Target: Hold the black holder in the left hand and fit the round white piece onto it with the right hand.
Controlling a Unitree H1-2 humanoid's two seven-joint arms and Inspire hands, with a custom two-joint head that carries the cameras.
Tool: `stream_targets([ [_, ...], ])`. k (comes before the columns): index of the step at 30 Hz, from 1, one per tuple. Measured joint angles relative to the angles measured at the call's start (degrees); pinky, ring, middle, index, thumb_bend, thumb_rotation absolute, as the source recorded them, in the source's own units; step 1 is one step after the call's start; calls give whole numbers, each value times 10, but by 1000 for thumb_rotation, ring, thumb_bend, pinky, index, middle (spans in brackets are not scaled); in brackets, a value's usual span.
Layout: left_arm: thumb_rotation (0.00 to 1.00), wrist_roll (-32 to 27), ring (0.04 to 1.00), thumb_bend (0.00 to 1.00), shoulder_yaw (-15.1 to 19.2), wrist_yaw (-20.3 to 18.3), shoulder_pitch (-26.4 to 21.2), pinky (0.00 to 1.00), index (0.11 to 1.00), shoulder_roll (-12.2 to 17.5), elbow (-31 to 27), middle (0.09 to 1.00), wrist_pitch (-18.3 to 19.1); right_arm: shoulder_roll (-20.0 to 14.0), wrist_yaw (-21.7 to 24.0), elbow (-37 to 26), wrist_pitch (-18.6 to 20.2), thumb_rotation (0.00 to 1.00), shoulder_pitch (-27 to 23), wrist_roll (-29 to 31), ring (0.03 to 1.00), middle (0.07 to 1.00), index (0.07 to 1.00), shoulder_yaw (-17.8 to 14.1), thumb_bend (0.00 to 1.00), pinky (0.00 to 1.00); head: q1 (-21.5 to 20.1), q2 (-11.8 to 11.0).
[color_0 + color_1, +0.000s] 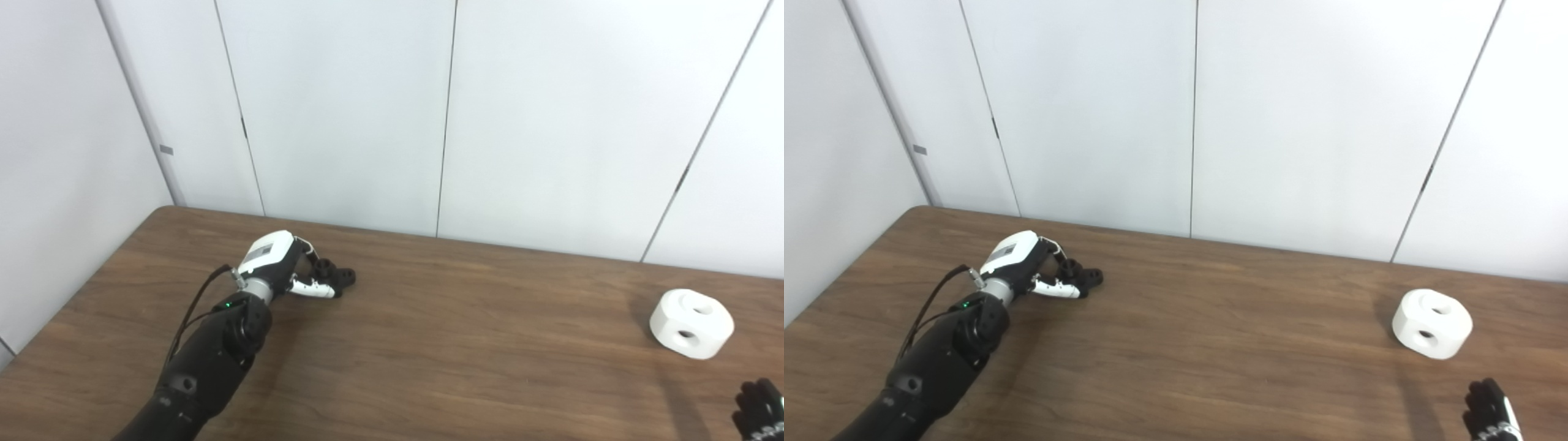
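The black holder (335, 274) lies on the wooden table (465, 343) at the far left. My left hand (283, 264) is on it, with the white thumb along its near side and dark fingers over its far side. The holder's round end sticks out to the right of the fingers and still rests on the table. The round white piece (691, 323), with holes in its top and side, sits alone at the far right. Only the dark fingertips of my right hand (1491, 411) show at the bottom right corner, stretched out, holding nothing, well short of the white piece.
White wall panels (343, 110) stand right behind the table's far edge. The table's left edge runs diagonally close to my left arm (208, 361). Bare wood lies between the holder and the white piece.
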Motion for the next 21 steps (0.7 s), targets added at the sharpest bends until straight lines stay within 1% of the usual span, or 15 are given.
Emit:
stream_targets([
  [2, 47, 0, 941, 519, 1, 0, 2, 979, 485, 0, -3, 838, 0, 0, -1, 0, 0, 950, 0, -3, 969, 960, 965, 0, 600, 1000, -1, 0],
  [6, 48, 0, 955, 520, 2, -5, 16, 987, 485, 0, -27, 850, 5, 0, -1, 0, 0, 952, 0, -10, 962, 956, 969, 1, 590, 999, -5, 3],
  [10, 49, 1, 950, 520, 1, -9, 31, 989, 485, 1, -54, 852, 14, 0, -2, 0, 0, 944, 0, -13, 957, 948, 959, 1, 626, 1000, -7, 4],
  [12, 49, 2, 953, 520, -1, -13, 37, 998, 485, 1, -65, 855, 14, 0, -3, 0, 0, 947, 0, -18, 957, 946, 958, 1, 623, 1000, -8, 5],
  [16, 49, 10, 958, 520, -5, -29, 44, 1000, 485, 1, -89, 859, 18, 0, -5, 0, 0, 948, 0, -24, 941, 938, 954, 2, 611, 991, -9, 8],
  [21, 50, 16, 959, 519, -11, -46, 60, 1000, 485, 0, -126, 851, 22, 1, -9, 0, 0, 952, 0, -27, 949, 943, 952, 3, 600, 1000, -13, 11],
])
